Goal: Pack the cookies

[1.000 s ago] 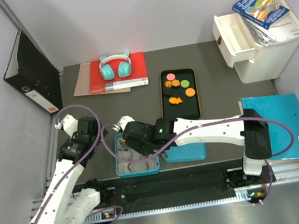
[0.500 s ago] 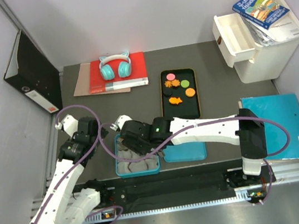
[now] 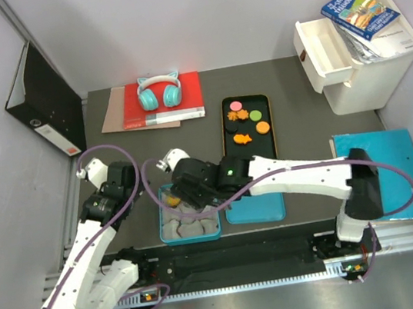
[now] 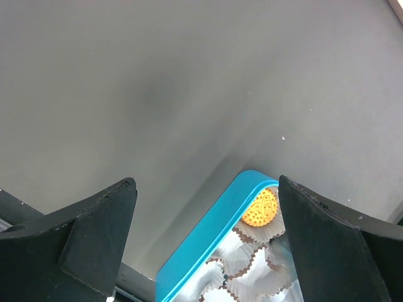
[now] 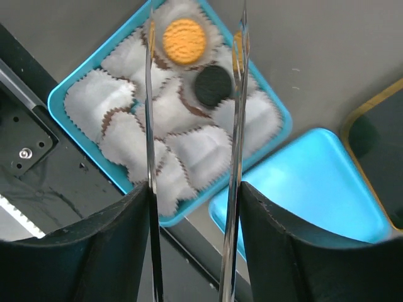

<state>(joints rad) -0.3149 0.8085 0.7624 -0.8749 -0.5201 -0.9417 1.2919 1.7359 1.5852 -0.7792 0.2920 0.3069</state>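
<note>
- The right gripper (image 5: 196,17) hangs over the teal tin (image 4: 208,229) with its two thin fingers apart and nothing between them. We judge it is placed there because this is where the cookies get dropped.
- The round orange cookie (image 5: 184,39) and the black cookie (image 5: 213,85) each sit in a white paper cup (image 5: 94,94) at the far corner of the tin. Filling seems to start from that corner, one cookie per cup.
- A sliver of orange (image 5: 237,53) shows behind one right finger. It may be a third cookie, but we cannot tell.
- The left gripper (image 4: 206,182) is spread wide and empty just beside the tin's left edge. We read it as waiting out of the way, or ready to steady the tin.
- The tin's lid (image 3: 255,211) lies upside down just right of the tin, so the cups stay reachable.
- The black tray (image 3: 256,151) sits beyond the lid and serves as the supply.
- Our count:
  - Two cookies are surely in the tin.
  - About seven remain on the tray: four orange, one black, one pink, one green.
  - There is one tin, one lid, and one tray.
  - The cups overlap too much for a firm count.
</note>
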